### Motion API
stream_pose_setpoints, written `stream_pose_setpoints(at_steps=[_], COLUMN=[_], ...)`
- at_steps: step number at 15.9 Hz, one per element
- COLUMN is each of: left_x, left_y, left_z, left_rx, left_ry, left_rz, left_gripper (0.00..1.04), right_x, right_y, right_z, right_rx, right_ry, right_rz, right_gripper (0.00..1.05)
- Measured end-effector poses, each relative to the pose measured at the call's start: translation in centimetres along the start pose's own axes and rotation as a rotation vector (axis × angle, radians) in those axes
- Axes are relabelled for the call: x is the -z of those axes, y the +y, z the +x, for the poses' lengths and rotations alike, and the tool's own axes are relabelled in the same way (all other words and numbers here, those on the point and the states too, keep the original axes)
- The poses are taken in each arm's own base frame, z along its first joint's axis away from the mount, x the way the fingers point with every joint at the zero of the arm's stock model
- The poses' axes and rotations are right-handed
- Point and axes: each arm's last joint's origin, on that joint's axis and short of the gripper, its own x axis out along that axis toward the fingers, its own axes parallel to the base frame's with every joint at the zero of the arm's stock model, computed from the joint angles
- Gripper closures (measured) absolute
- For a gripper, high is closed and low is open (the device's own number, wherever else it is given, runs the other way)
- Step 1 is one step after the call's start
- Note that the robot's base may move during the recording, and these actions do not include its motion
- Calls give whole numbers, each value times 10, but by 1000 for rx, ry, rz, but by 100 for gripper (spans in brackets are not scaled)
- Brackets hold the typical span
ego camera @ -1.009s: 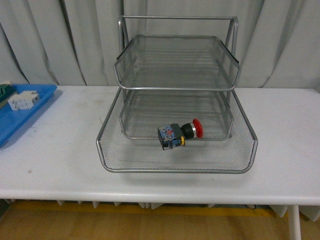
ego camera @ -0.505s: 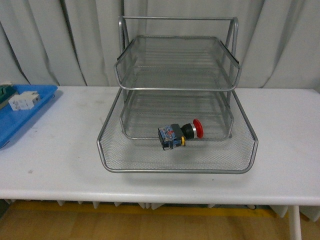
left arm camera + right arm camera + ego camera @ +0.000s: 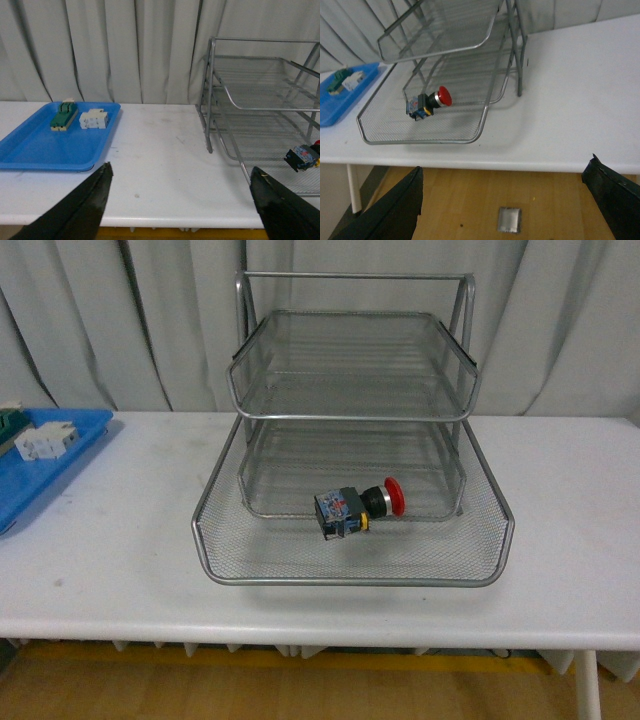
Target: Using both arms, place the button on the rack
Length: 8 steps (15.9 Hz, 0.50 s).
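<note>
Black left gripper (image 3: pixel 181 170) and right gripper (image 3: pixel 505 167) gape wide, empty. Silver two-tier wire-mesh rack (image 3: pixel 350 418) holds the red-capped, blue-and-black push-button (image 3: pixel 358 507) in its pulled-out bottom shelf (image 3: pixel 350 582); it lies sideways, long axis across, cap pointing right. Flat blue plastic tray (image 3: pixel 45 150) holds a green block (image 3: pixel 63 116) and a white block (image 3: pixel 94 119).

The rack (image 3: pixel 350 418) stands mid-tabletop (image 3: pixel 120 550) against the back edge. Its bottom shelf (image 3: pixel 350 581) juts toward the front edge, open from above. A blue tray (image 3: pixel 45 475) occupies the left edge. Bare surface lies between them and to the rack's right.
</note>
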Motion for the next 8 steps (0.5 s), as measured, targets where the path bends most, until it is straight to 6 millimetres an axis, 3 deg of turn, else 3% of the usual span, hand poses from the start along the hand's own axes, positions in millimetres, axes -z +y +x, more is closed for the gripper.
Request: stream_pose_setpoints(at_steps=[1,2,8], left_x=[0,0,0], left_y=[0,0,0], left_z=[0,0,0], left_rx=[0,-1,0], left_ry=[0,0,0], left_rz=[0,1,0], left_gripper=[11,5,7], right_x=[-2,-1,40], right_y=[1,1,28], right_z=[15,30,124], right_rx=[-1,1,-74], right_ry=[54,127,478], right_rz=[11,27,106], right_gripper=[6,7,79])
